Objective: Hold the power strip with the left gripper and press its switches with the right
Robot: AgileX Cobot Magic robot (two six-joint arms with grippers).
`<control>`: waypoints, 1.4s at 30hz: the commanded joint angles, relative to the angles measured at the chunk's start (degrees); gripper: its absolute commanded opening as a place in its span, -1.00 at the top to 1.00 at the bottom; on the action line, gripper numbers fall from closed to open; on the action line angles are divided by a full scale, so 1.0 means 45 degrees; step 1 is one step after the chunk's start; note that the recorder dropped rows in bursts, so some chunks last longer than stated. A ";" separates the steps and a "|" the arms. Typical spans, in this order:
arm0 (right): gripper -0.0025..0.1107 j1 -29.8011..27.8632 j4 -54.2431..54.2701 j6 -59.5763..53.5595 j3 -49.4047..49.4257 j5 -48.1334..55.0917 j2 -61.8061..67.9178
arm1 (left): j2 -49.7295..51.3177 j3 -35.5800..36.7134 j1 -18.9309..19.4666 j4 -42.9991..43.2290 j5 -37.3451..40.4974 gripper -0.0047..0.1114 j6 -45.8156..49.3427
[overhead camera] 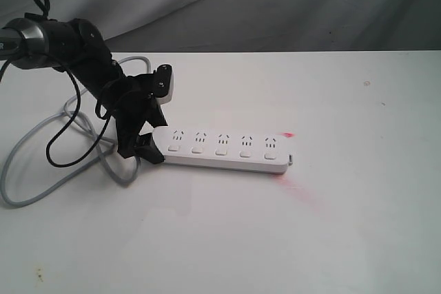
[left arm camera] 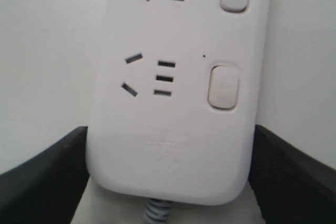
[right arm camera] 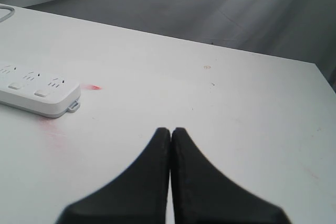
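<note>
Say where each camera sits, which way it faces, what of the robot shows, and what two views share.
Exterior view: off the arms, facing across the table toward a grey backdrop; the left gripper clamps the power strip at its cord end.
Left wrist view: on the left arm, looking along the strip; black fingers flank it.
Right wrist view: on the right arm, facing the strip's free end; the right gripper shows, shut.
Shared: exterior and right wrist views both show the red mark beside the strip.
</note>
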 commanded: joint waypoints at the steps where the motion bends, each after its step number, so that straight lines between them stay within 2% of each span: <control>1: 0.96 -0.0076 -0.0151 0.0030 0.0045 -0.0041 -0.0072 | 0.0020 0.0015 0.0002 0.0369 -0.0498 -0.28 0.0015; 27: 0.96 -0.0076 -0.0128 0.0029 0.0045 0.0447 -0.0072 | 0.0020 0.0015 0.0002 0.0369 -0.0498 -0.28 0.0023; 33: 0.96 -0.0076 -0.0201 -0.0029 -0.2771 0.1880 0.0428 | 0.0020 0.0015 0.0002 0.0369 -0.0498 -0.28 0.0023; 40: 0.96 0.0516 -0.0166 -0.0029 -0.6410 0.4549 0.4806 | 0.0020 0.0015 0.0002 0.0369 -0.0498 -0.28 0.0047; 42: 0.96 0.0875 -0.0166 0.0032 -0.7219 0.4568 0.6345 | 0.0020 0.0015 0.0002 0.0369 -0.0498 -0.28 0.0047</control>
